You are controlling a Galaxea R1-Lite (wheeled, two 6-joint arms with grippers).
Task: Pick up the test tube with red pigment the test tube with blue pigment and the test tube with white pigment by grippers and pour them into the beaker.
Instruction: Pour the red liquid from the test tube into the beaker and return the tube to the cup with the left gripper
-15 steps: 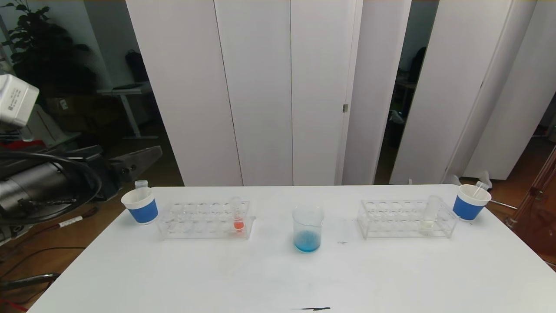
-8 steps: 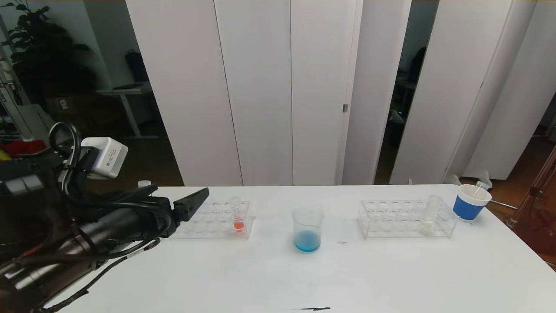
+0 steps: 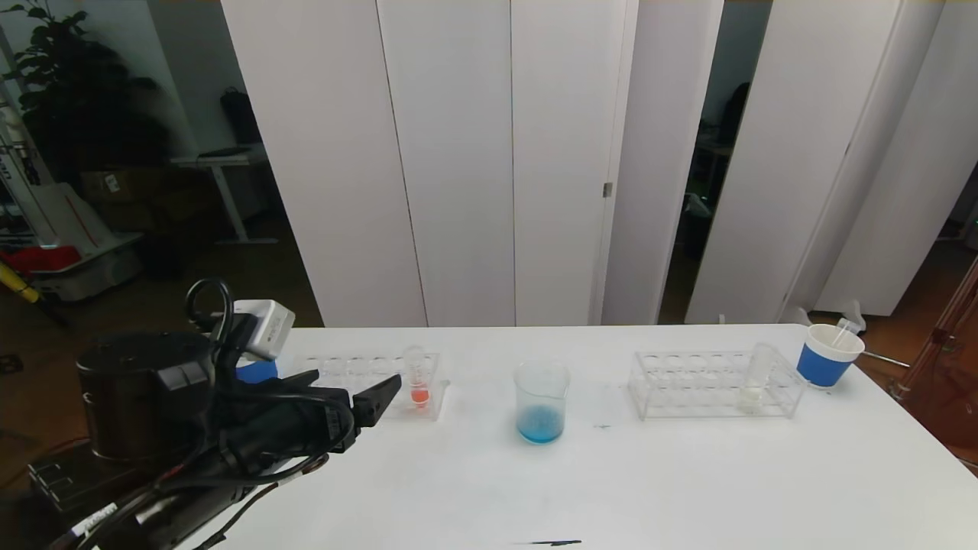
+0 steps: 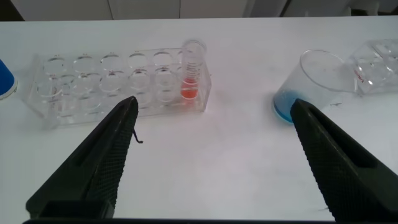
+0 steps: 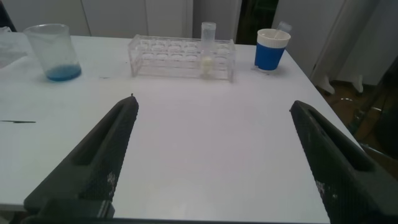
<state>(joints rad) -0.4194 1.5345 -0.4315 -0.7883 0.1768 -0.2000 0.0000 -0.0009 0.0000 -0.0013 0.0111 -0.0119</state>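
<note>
The test tube with red pigment (image 3: 419, 382) stands upright at the right end of the left clear rack (image 3: 348, 368); the left wrist view has it (image 4: 191, 70) just beyond my fingertips. My left gripper (image 3: 380, 400) (image 4: 212, 109) hovers open and empty in front of that rack. The beaker (image 3: 542, 402) (image 4: 314, 84) sits mid-table with blue pigment at its bottom. Inside the right rack (image 3: 714, 386) stands the test tube with white pigment (image 3: 755, 378) (image 5: 208, 50). My right gripper (image 5: 212, 106) hangs open and empty over bare table, short of that rack. The test tube with blue pigment is out of view.
A blue paper cup (image 3: 827, 355) (image 5: 272, 50) holding a clear tube stands right of the right rack, near the table's right edge. Another blue cup (image 3: 256, 372) peeks out behind my left arm. A small dark mark (image 3: 554, 543) lies by the front edge.
My left arm has swung in from off the table's left side towards the left rack, now covering most of the left blue cup. The tubes, racks and beaker have not moved.
</note>
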